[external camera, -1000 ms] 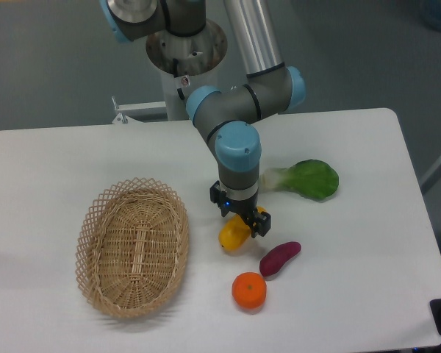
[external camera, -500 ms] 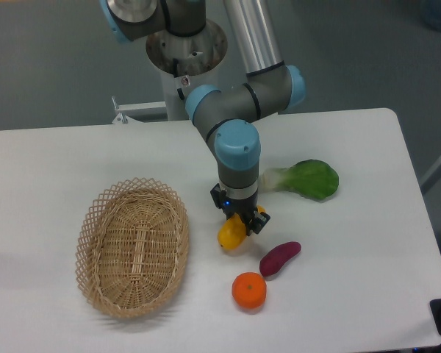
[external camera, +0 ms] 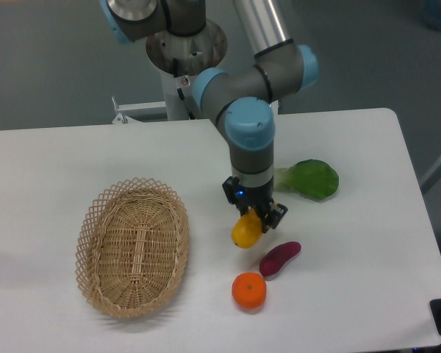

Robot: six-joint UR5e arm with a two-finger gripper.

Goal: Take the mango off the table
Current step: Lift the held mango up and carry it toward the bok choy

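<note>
A woven wicker basket (external camera: 133, 255) lies left of the mango (external camera: 245, 230). The gripper (external camera: 259, 218) has its fingers closed around the mango's upper end, just above the table (external camera: 51, 162). Below sits an orange (external camera: 249, 290); right of the mango a purple sweet potato (external camera: 279, 258), and farther up a leafy green (external camera: 309, 179).

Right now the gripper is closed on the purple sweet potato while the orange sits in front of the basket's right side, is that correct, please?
Not quite: the gripper is closed on the mango, not the purple sweet potato, which lies on the table. The camera view shows this. The orange sits right of the basket.
</note>
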